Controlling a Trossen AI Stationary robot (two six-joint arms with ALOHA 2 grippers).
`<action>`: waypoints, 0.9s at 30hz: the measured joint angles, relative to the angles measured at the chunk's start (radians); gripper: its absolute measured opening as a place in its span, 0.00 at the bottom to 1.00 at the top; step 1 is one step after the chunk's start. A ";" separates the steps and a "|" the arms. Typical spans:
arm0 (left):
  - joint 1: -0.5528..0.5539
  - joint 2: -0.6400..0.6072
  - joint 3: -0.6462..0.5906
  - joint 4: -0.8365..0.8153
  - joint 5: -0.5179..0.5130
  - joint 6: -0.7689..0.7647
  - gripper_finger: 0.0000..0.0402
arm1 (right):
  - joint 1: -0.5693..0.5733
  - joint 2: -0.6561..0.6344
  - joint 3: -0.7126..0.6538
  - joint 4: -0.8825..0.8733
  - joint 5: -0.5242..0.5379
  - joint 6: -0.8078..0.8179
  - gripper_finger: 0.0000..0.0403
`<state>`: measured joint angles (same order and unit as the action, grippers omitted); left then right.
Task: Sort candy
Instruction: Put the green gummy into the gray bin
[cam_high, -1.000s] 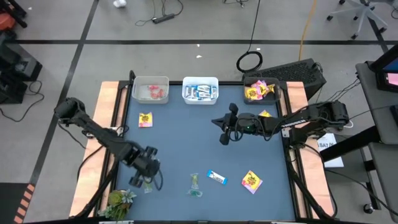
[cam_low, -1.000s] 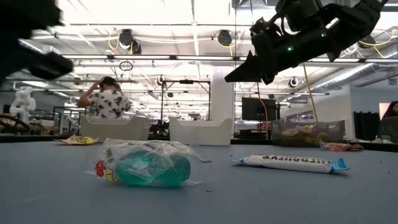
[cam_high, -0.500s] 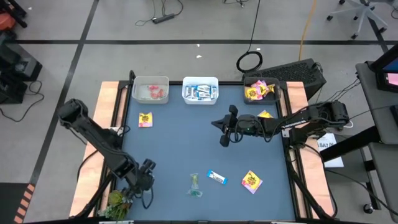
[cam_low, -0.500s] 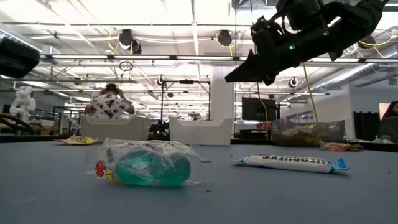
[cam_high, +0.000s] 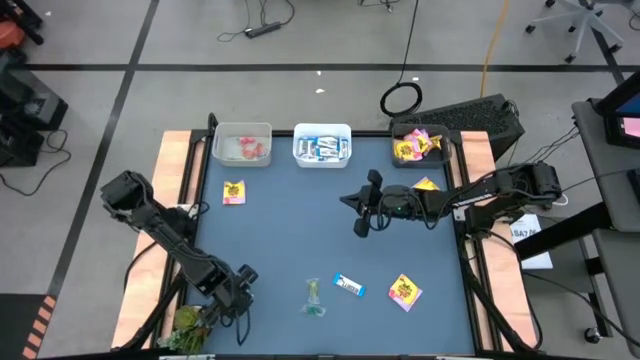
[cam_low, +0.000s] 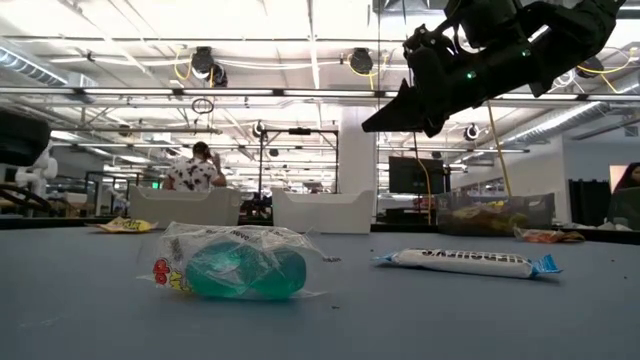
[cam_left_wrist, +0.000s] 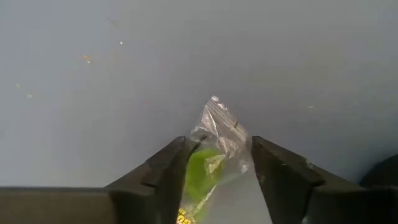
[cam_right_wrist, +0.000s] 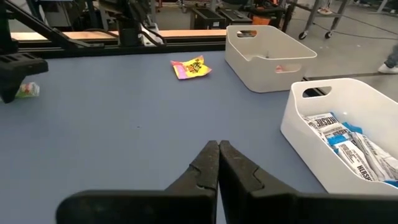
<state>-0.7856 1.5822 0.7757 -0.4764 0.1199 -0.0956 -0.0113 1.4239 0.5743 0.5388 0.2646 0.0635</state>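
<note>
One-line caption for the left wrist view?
Left gripper, fingers spread either side of a clear-wrapped green candy lying on the blue table.

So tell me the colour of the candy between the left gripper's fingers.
Green candy in clear wrapper; left wrist view.

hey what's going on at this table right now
A two-armed robot is sorting candy into bins. The left end effector is low at the near left corner of the blue table, its fingers on either side of a clear-wrapped green candy. The right end effector hangs shut above the middle. Another green candy, a blue-and-white bar and yellow packets are still loose.
</note>
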 joint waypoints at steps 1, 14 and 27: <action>0.001 0.000 0.000 0.000 -0.009 0.012 0.43 | 0.000 0.000 0.000 0.000 0.000 0.000 0.00; 0.197 -0.027 0.000 -0.041 -0.044 0.111 0.02 | 0.000 0.000 0.000 -0.017 -0.001 -0.010 0.00; 0.540 -0.234 -0.002 -0.041 -0.159 0.123 0.03 | -0.035 0.000 0.000 0.026 -0.005 -0.168 0.00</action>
<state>-0.2453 1.3481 0.7738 -0.5172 -0.0392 0.0270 -0.0465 1.4239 0.5747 0.5645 0.2599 -0.1041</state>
